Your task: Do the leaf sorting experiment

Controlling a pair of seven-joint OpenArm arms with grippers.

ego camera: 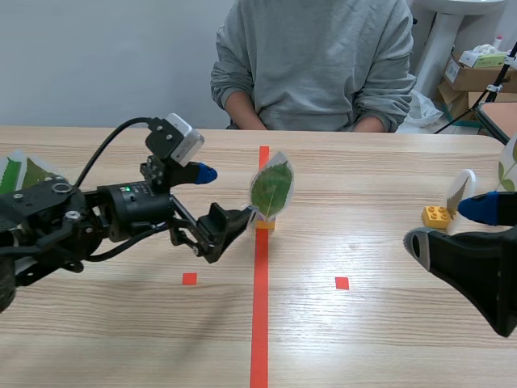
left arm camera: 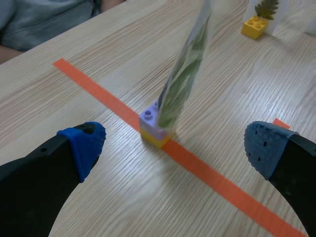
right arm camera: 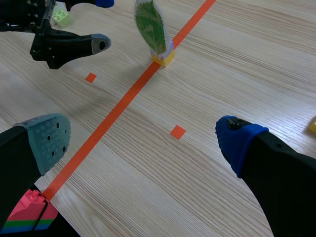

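Note:
A laminated green leaf card [ego camera: 271, 188] stands upright in a purple-and-yellow brick [ego camera: 265, 224] on the orange centre line. My left gripper [ego camera: 221, 200] is open just left of it, one finger high and one low, touching nothing. In the left wrist view the card [left arm camera: 185, 79] and its brick [left arm camera: 157, 129] sit a short way ahead, between the spread fingers [left arm camera: 85, 144]. My right gripper [ego camera: 452, 226] is open and holds nothing, low at the right side of the table. From the right wrist the card [right arm camera: 150, 24] stands well ahead.
A person [ego camera: 315, 65] sits across the table. Another leaf card on a yellow brick [ego camera: 436, 216] stands at the right, with one more card [ego camera: 509, 166] beyond it. A leaf card [ego camera: 20, 174] stands far left. A pink, green and blue brick stack [right arm camera: 29, 213] lies at the near end of the orange centre line.

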